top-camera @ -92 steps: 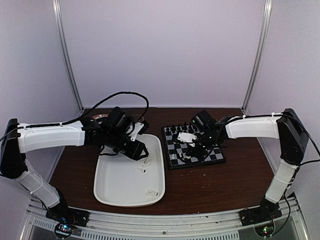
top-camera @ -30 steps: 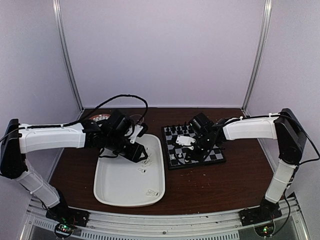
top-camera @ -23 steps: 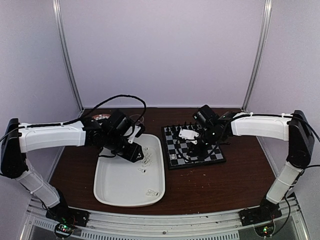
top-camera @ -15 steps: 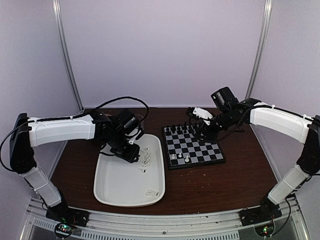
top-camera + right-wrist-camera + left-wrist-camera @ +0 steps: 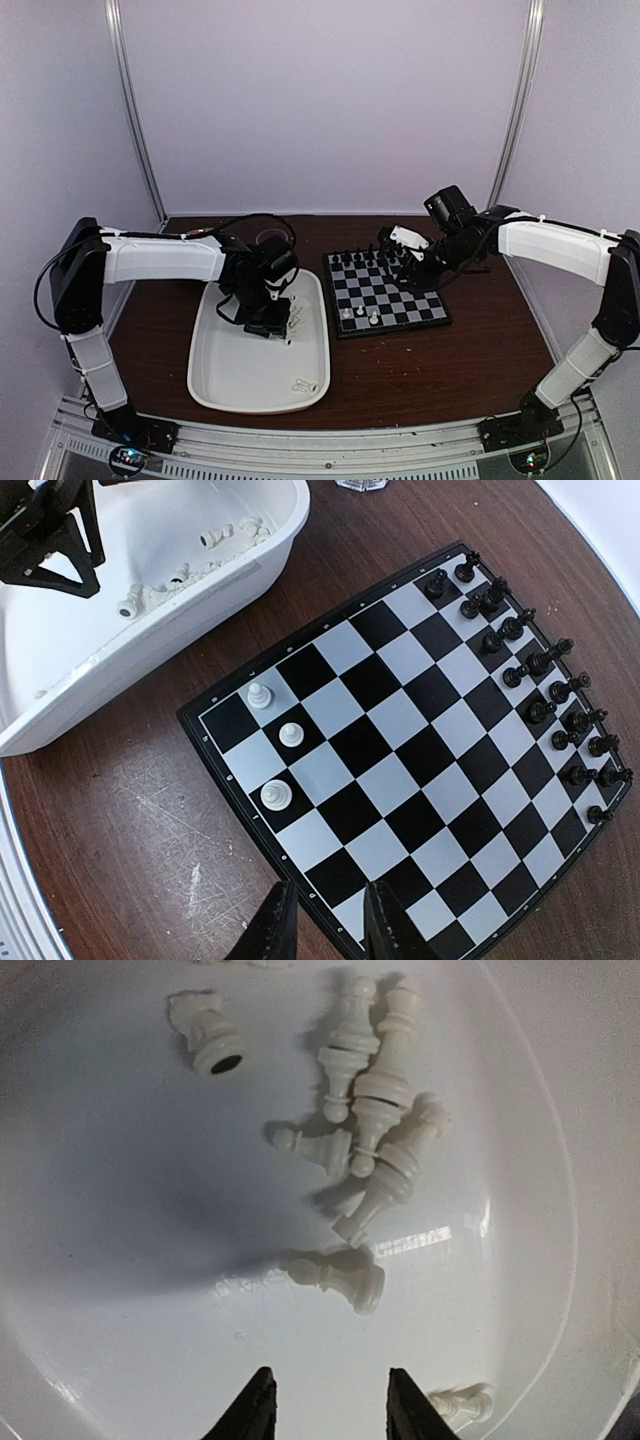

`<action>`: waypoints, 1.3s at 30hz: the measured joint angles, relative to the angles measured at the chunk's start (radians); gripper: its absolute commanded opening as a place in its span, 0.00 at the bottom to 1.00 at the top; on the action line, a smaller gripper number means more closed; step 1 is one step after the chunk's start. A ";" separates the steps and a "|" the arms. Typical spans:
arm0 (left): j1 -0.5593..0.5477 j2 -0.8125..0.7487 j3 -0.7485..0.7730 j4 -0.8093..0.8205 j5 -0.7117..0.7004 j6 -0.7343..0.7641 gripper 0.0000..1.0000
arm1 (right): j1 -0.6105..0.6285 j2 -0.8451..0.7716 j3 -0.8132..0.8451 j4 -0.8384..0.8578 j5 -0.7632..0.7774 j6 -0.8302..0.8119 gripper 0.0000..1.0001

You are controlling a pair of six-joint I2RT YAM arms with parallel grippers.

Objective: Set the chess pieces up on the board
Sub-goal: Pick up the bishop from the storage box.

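The board (image 5: 395,295) lies right of the white tray (image 5: 240,390). Three white chess pieces (image 5: 291,734) stand near its left corner (image 5: 360,314). Black chessmen (image 5: 540,680) fill the far rows. More white chess pieces (image 5: 370,1110) lie in a heap in the tray, and one (image 5: 335,1275) lies just ahead of my left gripper (image 5: 328,1375). That gripper is open and empty, low over the tray (image 5: 268,325). My right gripper (image 5: 328,888) hangs open and empty high over the board's rim, at its far right side (image 5: 405,265).
A lone white piece (image 5: 460,1400) lies by the tray wall (image 5: 560,1260), and a few more (image 5: 303,384) rest near the tray's front. A clear glass (image 5: 362,483) stands behind the tray. Brown tabletop (image 5: 450,370) surrounds the board.
My right gripper has lifted off the board and drawn back to its far right side, leaving three standing white pieces. My left gripper has shifted toward the heap in the tray.
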 measured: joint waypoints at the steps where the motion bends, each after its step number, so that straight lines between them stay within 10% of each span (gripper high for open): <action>1: 0.000 0.021 0.000 0.005 0.005 -0.011 0.39 | 0.000 0.000 -0.003 0.000 0.000 0.000 0.26; 39: 0.055 0.149 0.028 0.078 0.074 -0.058 0.38 | 0.000 0.000 -0.035 0.022 -0.026 -0.004 0.26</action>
